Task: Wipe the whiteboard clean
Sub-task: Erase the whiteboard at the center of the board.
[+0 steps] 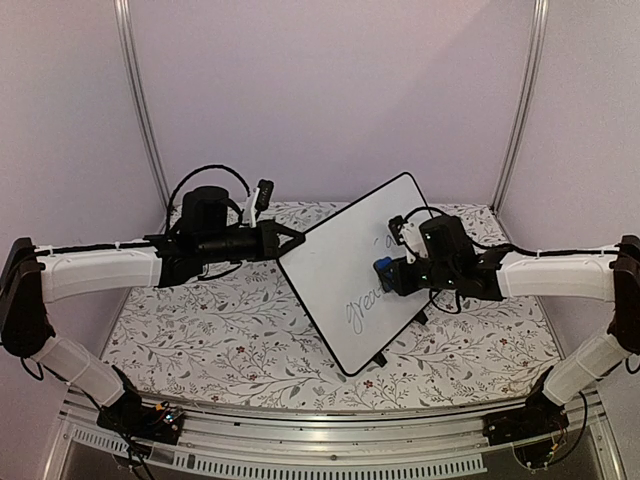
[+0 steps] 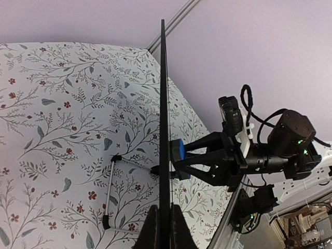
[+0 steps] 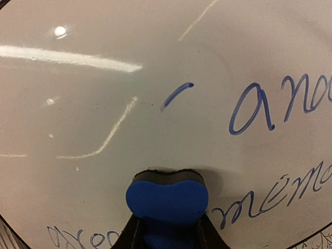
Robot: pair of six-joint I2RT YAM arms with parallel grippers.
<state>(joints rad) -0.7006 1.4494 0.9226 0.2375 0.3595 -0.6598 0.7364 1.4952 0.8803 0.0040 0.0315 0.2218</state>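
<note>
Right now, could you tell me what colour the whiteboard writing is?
Blue; the writing shows best in right wrist view.

**Both Arms Reached Inward, Both Grippers Closed**

The left arm (image 1: 100, 272) was extended from the lower left of the top view toward the centre, its forearm held nearly level. The left gripper (image 1: 299, 240) was clamped on the edge of the whiteboard (image 1: 345, 265), its fingers (image 2: 155, 228) pressed to either side of the rim at the bottom of the left wrist view. The right arm (image 1: 555, 277) was stretched in from the lower right, likewise level. The right gripper (image 1: 388, 277) was closed on a blue eraser (image 3: 167, 199), seen at the bottom centre of the right wrist view.
</note>
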